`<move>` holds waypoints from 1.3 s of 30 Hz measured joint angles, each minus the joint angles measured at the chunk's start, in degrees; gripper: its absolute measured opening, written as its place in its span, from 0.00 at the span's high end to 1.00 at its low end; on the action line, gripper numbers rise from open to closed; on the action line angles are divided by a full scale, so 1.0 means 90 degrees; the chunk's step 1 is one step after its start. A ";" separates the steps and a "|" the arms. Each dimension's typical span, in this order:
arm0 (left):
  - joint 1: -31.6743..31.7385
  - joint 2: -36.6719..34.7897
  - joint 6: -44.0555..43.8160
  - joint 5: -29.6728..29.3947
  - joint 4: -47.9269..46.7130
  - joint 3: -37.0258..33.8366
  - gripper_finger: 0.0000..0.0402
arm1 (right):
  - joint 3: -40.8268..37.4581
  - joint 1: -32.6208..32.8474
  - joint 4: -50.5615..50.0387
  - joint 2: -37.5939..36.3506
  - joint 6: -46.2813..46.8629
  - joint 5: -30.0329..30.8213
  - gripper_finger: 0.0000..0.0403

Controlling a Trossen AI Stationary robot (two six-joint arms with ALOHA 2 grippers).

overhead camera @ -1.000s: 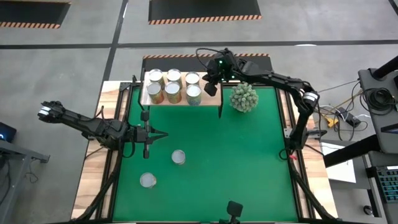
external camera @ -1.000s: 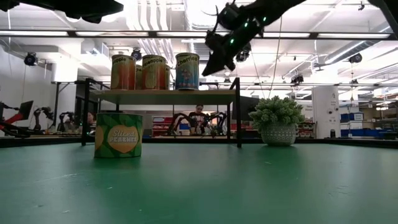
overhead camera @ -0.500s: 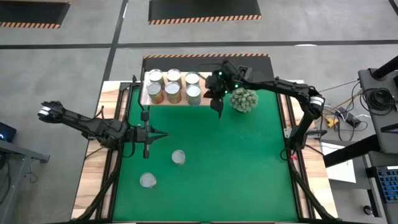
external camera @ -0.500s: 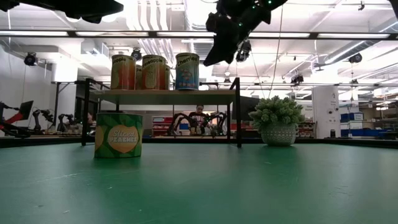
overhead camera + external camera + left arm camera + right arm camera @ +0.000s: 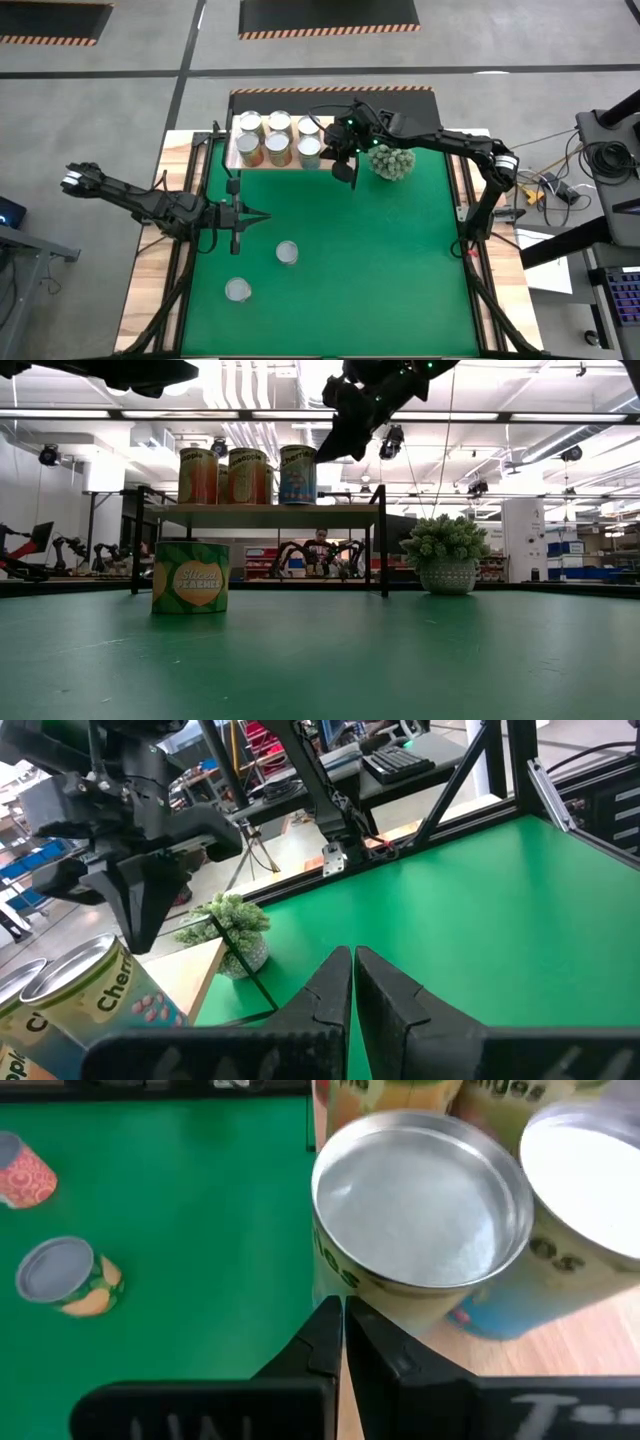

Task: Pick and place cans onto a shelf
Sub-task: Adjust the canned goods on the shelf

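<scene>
While both arms are in view from above, neither carries a can. The right gripper (image 5: 343, 170) hangs in the upper centre of the high view, at the right-hand end of the shelf (image 5: 335, 163), its fingers pressed together with nothing between them. In the low view it shows as a dark shape near the top edge (image 5: 345, 435), above and just right of the blue-labelled can (image 5: 297, 474). The left gripper (image 5: 236, 216) sits left of centre in the high view, over the green mat (image 5: 400, 260), fingers likewise closed on nothing.

Six cans (image 5: 279, 138) stand upright on the shelf in the high view, two rows of three, packed close. Seen from the low view, the front row shows orange and blue labels above the wooden board (image 5: 262, 510) on its black legs.

Two further cans remain on the mat: one (image 5: 287, 252) just below centre in the high view, another (image 5: 237, 290) toward the lower left, well apart from the shelf. A green-labelled can (image 5: 190, 576) stands at the left of the low view.

A spiky green plant (image 5: 391, 161) in a pale pot (image 5: 447, 576) sits just right of the shelf; its pot holds only the plant.
</scene>
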 joint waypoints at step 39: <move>-0.0002 0.0000 -0.0075 0.0000 0.0000 0.0000 1.00 | -0.0064 0.0362 0.0306 -0.0172 0.0141 0.0498 0.98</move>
